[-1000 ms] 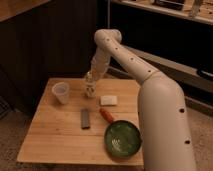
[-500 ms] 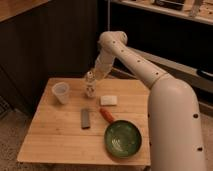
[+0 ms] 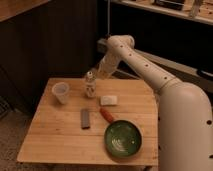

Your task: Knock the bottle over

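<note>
The bottle (image 3: 90, 84) is small and clear with a whitish cap. It stands upright on the wooden table (image 3: 55, 137), near the back and left of the middle. The translucent plastic cup (image 3: 61, 92) stands upright to its left. My arm reaches down from the upper right, and my gripper (image 3: 98, 75) hangs just right of and slightly behind the bottle's top, close to it. I cannot tell whether it touches the bottle.
A white block (image 3: 108, 100) lies right of the bottle. A dark grey bar (image 3: 86, 119) lies mid-table. A green pan (image 3: 123, 140) sits at the front right with a red-orange handle. A dark wall stands behind the table.
My gripper has shifted to the right, from in front of the bottle to beside its top. The bottle still stands upright in the same place.
</note>
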Controlling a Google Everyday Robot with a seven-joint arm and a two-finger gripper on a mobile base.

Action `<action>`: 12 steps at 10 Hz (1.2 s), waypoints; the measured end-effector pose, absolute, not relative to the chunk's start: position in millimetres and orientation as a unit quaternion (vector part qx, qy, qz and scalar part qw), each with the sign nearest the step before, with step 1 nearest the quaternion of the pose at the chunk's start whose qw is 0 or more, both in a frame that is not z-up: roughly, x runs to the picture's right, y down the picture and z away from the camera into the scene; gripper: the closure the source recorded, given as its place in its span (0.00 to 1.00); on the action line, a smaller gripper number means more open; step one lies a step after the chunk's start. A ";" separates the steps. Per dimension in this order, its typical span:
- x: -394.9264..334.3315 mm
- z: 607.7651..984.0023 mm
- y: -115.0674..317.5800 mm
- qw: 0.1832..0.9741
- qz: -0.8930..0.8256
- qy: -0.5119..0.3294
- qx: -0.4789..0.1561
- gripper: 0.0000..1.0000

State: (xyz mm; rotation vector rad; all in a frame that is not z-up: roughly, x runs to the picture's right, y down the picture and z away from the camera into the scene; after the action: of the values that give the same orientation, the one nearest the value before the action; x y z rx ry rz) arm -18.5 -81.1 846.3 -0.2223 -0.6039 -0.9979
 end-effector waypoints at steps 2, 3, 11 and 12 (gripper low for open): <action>-20.9 854.0 -83.0 0.830 -0.474 -0.281 -0.088 0.92; -20.3 858.7 -84.2 0.831 -0.473 -0.279 -0.082 0.92; -19.5 883.5 -88.9 0.835 -0.484 -0.258 -0.038 0.92; -20.2 885.6 -90.8 0.836 -0.484 -0.256 -0.030 0.92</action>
State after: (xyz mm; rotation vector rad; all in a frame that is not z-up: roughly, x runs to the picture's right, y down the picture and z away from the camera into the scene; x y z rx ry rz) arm -20.2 -90.8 885.6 -0.0630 -0.5420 -1.0252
